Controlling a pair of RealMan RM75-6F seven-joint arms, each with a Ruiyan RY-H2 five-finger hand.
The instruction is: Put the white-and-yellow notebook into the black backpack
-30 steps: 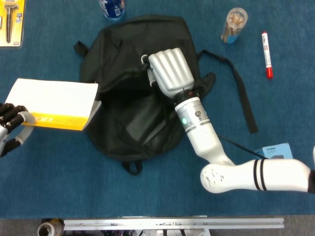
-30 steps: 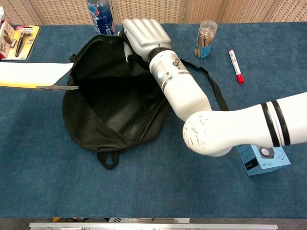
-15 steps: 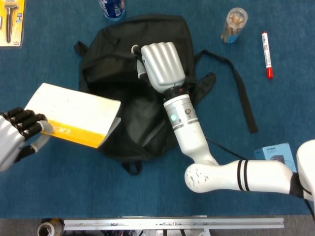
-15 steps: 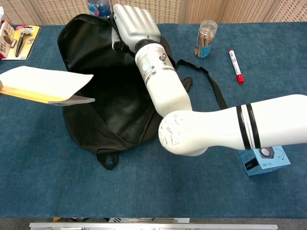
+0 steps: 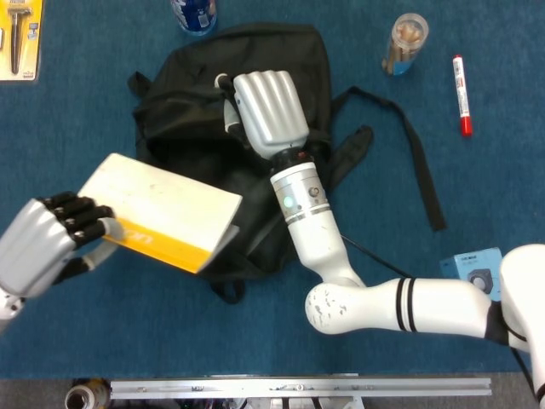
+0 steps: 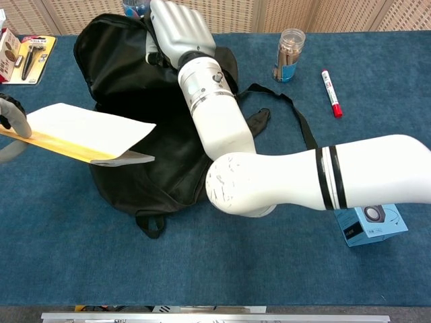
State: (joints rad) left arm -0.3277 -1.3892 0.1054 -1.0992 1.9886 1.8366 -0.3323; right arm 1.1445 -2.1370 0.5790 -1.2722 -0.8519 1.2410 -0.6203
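Since a moment ago the white-and-yellow notebook point(image 5: 162, 210) has slid rightward, its free corner now over the black backpack point(image 5: 192, 94). Nearest me, my left hand point(image 5: 44, 245) pinches its spine end above the desk point(image 5: 102, 341). Farther off, my right hand point(image 5: 268, 111) grips the backpack's upper fabric, fingers curled.

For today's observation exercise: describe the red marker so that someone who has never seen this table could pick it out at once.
Start at the black backpack in the middle of the blue table. Look right, past its loose strap, towards the far right part of the table. There lies the marker, a thin white stick with red ends, right of the clear jar.
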